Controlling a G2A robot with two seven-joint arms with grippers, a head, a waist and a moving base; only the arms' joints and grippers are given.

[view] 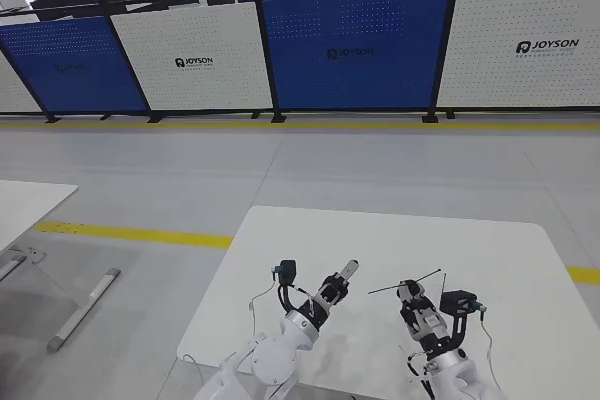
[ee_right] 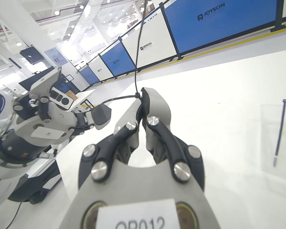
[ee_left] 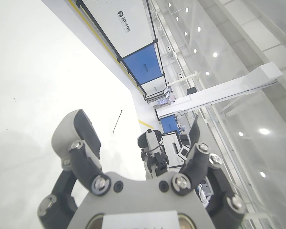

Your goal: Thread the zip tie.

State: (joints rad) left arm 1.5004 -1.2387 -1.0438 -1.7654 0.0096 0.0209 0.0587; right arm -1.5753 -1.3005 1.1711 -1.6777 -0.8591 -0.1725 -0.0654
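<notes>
White table point(view: 380, 245) below; right end effector point(ee_right: 141, 101) pinches zip tie point(ee_right: 137, 95).

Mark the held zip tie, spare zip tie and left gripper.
held zip tie point(ee_right: 138, 48), right wrist view, upper strap
spare zip tie point(ee_right: 279, 132), right wrist view, mid-strap
left gripper point(ee_left: 140, 125), left wrist view, midway between its fingers

Thin black zip tie point(ee_right: 135, 72) in the right pincer point(ee_right: 141, 101), tail upward, perhaps looped
</notes>
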